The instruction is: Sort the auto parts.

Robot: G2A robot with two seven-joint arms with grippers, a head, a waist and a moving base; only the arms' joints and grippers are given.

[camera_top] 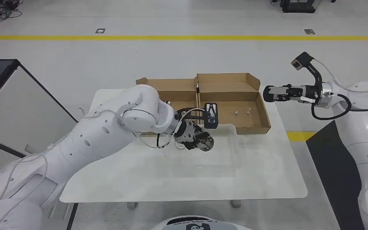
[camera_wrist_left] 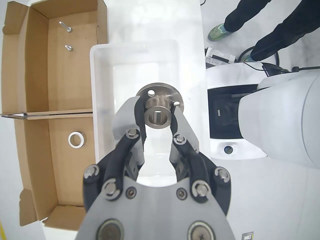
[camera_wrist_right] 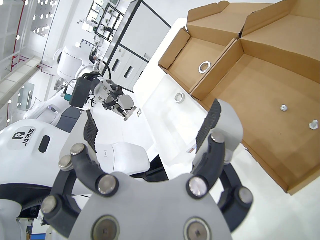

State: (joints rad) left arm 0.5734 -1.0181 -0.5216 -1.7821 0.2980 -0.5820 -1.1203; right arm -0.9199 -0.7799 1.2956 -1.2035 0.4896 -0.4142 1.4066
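Note:
My left gripper [camera_wrist_left: 158,112] is shut on a flanged metal bushing [camera_wrist_left: 160,98] and holds it above a clear white tray [camera_wrist_left: 100,48]; the top view has this gripper [camera_top: 201,142] near the table's middle. A metal ring [camera_wrist_right: 179,97] lies in the tray [camera_wrist_right: 155,116]. The two-compartment cardboard box [camera_top: 227,80] holds a white ring [camera_wrist_left: 75,139] in one compartment and two bolts [camera_wrist_left: 65,26] [camera_wrist_left: 68,48] in the other. My right gripper [camera_wrist_right: 150,126] is open and holds nothing; it hangs beyond the box's right end [camera_top: 266,93].
The box's raised flaps [camera_wrist_left: 15,18] stand along its far side. The white table [camera_top: 259,172] has free room in front of and to the right of the tray. A light grey cabinet [camera_top: 11,86] stands left of the table.

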